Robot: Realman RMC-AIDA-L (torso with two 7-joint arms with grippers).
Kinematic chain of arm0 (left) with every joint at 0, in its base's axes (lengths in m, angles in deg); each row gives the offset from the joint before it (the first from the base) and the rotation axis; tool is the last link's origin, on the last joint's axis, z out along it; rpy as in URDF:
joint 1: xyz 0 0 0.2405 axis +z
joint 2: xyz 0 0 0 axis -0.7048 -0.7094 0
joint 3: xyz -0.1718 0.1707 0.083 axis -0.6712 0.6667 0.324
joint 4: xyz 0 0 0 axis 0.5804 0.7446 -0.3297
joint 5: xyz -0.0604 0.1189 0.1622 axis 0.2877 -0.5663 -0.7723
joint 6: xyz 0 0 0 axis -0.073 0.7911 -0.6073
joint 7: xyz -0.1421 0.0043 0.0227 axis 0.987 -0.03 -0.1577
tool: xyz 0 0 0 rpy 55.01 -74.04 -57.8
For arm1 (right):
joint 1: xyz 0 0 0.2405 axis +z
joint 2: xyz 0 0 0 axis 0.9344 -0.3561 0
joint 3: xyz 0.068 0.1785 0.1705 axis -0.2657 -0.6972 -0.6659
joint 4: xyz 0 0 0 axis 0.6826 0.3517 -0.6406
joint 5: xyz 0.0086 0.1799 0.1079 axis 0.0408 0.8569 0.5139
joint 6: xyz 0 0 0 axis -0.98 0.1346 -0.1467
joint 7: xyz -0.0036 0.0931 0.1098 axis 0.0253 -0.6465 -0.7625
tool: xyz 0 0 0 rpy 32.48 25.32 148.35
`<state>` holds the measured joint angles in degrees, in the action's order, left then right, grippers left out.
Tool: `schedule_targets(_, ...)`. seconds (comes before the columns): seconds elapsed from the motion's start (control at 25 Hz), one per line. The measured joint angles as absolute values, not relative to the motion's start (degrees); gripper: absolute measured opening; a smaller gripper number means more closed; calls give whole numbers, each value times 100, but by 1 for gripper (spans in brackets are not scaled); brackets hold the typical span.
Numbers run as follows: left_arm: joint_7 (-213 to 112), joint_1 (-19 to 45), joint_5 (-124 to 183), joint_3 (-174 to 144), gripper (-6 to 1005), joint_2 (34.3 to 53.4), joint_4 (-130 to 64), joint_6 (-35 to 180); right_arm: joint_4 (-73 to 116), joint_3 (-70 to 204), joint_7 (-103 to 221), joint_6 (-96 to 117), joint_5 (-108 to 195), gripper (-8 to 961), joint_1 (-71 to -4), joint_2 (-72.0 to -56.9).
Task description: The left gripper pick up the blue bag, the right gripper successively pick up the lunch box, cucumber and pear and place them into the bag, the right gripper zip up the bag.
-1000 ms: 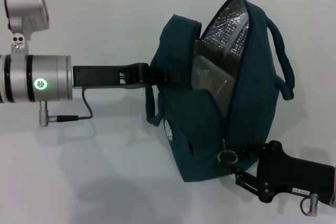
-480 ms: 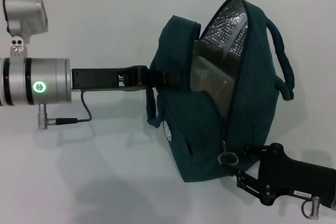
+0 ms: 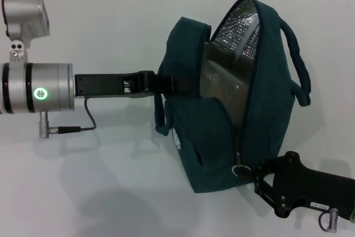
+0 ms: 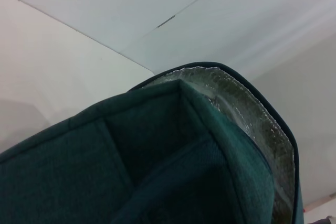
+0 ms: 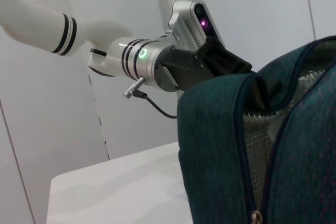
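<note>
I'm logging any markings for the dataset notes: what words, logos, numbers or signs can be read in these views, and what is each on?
No text here can be read.
Small white round logo on the blue bag, at: seen edge-on, unreadable.
Small white label on the right gripper, at: characters too small to read.
Round green-lit symbol on the left arm's silver wrist: an indicator light, no words.

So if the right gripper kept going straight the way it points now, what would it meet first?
The right gripper points at the lower end of the blue bag, so it would most likely meet the metal zip-pull ring right at its fingertips, then the bag's fabric. Depth is unclear from the head view.
</note>
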<state>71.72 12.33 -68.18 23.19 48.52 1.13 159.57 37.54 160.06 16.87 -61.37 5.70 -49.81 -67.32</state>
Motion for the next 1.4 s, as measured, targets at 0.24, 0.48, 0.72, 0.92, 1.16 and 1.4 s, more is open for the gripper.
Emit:
schedule_targets(0.24,7083,1255,-6844,2342,74,4844,113,15976,3773,16006,1691,-6165,569,10,-5002,-6732)
schedule_targets(0.48,6733,1307,-6828,2446,77,4845,113,16239,3761,15974,1897,-6564,568,2,-5090,-6709)
schedule_targets(0.72,6289,1412,-6692,2418,144,4845,113,16238,3751,15790,1916,-6639,567,2,-5138,-6700)
schedule_targets(0.92,5843,1554,-6249,2383,289,4813,118,16041,3790,15778,1923,-6668,567,3,-5137,-6697)
schedule_targets(1.16,5368,1591,-6149,1974,534,4731,120,15774,3805,15602,1934,-6861,557,3,-5157,-6691)
schedule_targets(1.4,5206,1683,-6034,1463,713,4777,156,15803,3765,15217,2004,-7282,548,3,-5338,-6549)
